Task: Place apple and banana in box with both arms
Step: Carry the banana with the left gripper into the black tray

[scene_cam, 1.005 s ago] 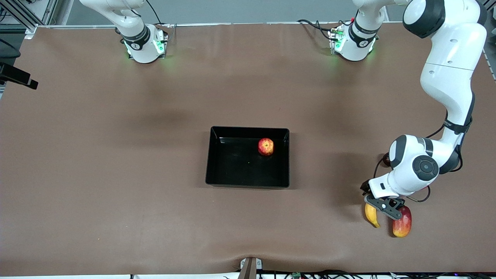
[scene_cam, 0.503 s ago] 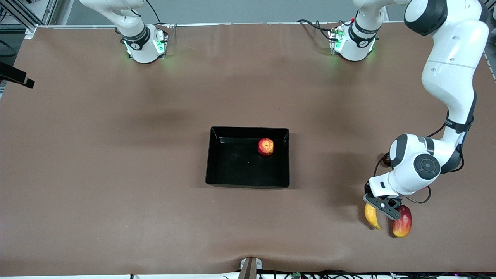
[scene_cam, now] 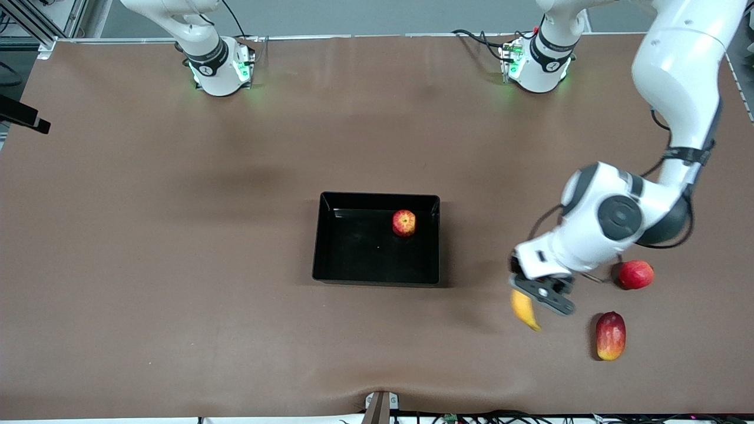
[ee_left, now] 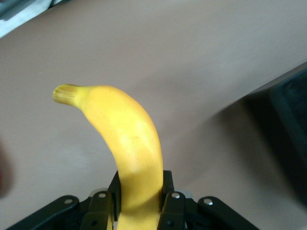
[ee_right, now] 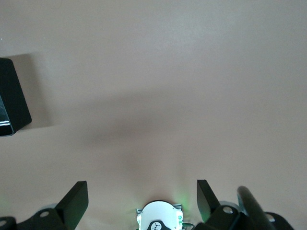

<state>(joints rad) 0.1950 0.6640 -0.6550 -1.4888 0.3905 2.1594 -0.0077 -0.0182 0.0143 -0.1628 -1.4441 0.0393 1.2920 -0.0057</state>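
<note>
Carrying the banana [scene_cam: 524, 309] clamped in the left tool [scene_cam: 539, 296], head toward ten o'clock over the box [scene_cam: 377, 277], clear its wall, and release beside the apple [scene_cam: 404, 223]; the right tool [ee_right: 144, 199] waits spread wide.

We can read no words, brand names or numbers anywhere in these views. The only marks we find are small round emblems on the black bands of the two arm bases [scene_cam: 207, 69] [scene_cam: 550, 66] along the top of the front view, and one on the base [ee_right: 156, 224] at the right wrist view's bottom edge; none is legible.
</note>
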